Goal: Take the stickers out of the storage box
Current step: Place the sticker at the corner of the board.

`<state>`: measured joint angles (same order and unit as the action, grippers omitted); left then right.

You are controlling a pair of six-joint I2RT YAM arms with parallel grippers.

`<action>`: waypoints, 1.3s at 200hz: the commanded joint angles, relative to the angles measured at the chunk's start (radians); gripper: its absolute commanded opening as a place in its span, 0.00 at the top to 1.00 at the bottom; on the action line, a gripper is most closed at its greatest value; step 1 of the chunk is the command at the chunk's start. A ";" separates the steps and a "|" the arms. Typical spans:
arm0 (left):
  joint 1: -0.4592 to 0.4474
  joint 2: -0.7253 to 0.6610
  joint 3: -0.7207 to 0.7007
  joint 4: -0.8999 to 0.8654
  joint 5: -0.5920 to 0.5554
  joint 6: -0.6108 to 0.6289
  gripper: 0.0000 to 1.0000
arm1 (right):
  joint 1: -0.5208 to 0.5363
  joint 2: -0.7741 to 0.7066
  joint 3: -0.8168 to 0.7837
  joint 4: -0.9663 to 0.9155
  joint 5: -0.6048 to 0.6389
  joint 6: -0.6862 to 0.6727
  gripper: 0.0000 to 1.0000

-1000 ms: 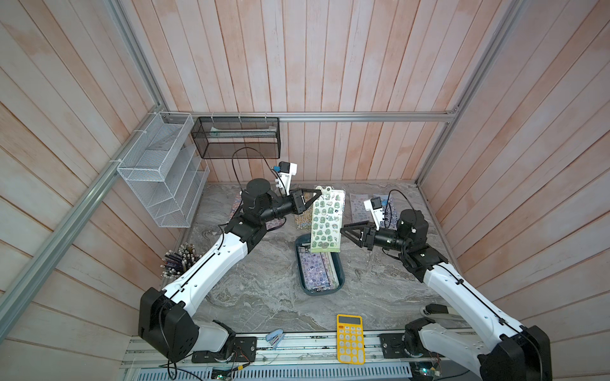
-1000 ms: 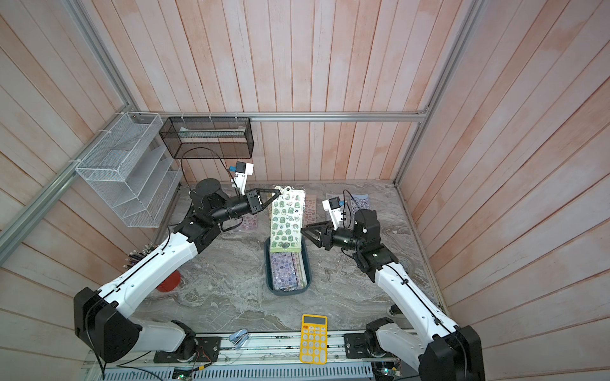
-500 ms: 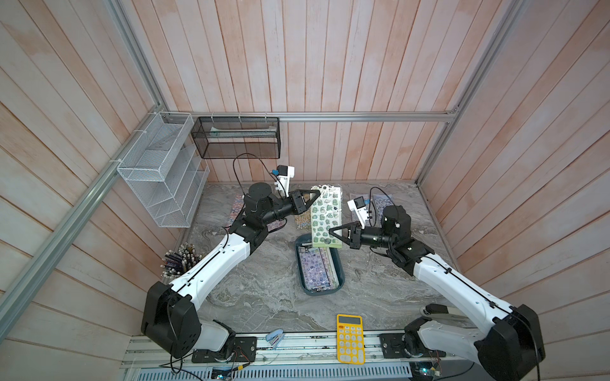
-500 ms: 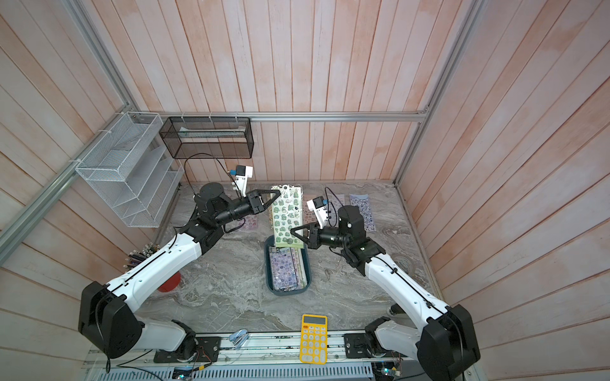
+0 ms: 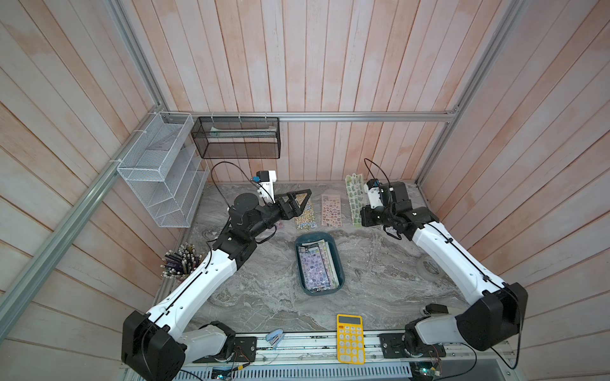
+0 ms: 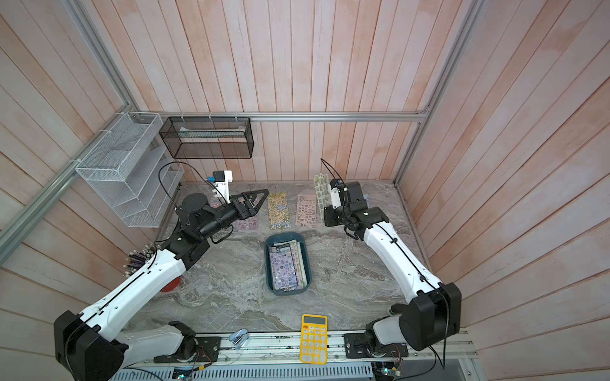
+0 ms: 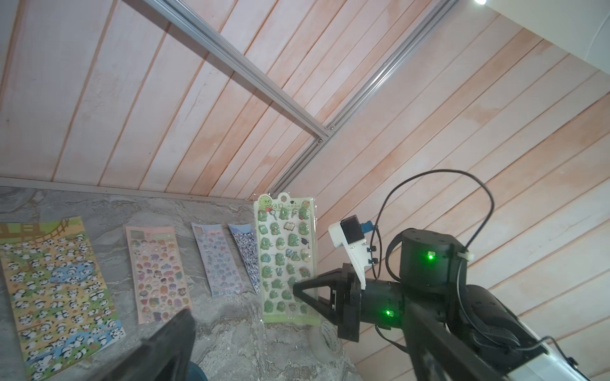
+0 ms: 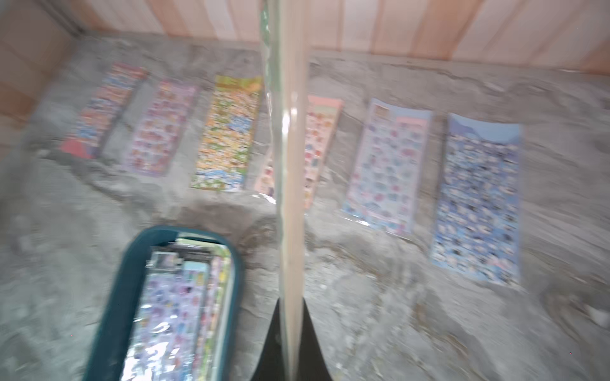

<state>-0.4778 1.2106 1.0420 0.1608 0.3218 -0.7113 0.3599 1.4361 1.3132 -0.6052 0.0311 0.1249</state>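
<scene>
Marble tabletop (image 5: pixel 264 290), far right: the right gripper (image 7: pixel 298 290) clamps one edge of a green sticker sheet (image 7: pixel 285 257), held upright. Left of it the left gripper (image 5: pixel 304 201) gapes above laid-out sheets (image 5: pixel 331 211). Nearer, at centre, stickers (image 5: pixel 317 267) fill the storage box (image 5: pixel 341 264).

The left gripper (image 6: pixel 260 202) hung wide open over the far table (image 6: pixel 346 280), beside a yellow sheet (image 6: pixel 278 209) and a pink sheet (image 6: pixel 305 210) lying flat. The right gripper (image 6: pixel 325 215) pinched a green sheet (image 6: pixel 319 193) upright just beside the pink one. More stickers (image 6: pixel 284 269) lay in the box (image 6: pixel 267 264).
</scene>
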 commanded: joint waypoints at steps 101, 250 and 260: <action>0.066 -0.051 -0.074 -0.082 -0.140 0.008 0.00 | -0.284 0.353 0.184 -0.052 0.375 -0.135 1.00; 0.067 0.110 0.036 -0.156 -0.144 0.074 0.00 | -0.427 0.745 0.519 -0.160 0.159 -0.197 1.00; 0.068 0.121 0.040 -0.151 -0.140 0.072 0.00 | -0.427 0.748 0.520 -0.160 0.125 -0.198 1.00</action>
<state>-0.4168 1.3060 1.0473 0.0139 0.1814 -0.6540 -0.0666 2.1601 1.8000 -0.7147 0.2474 -0.0616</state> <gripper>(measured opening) 0.999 0.048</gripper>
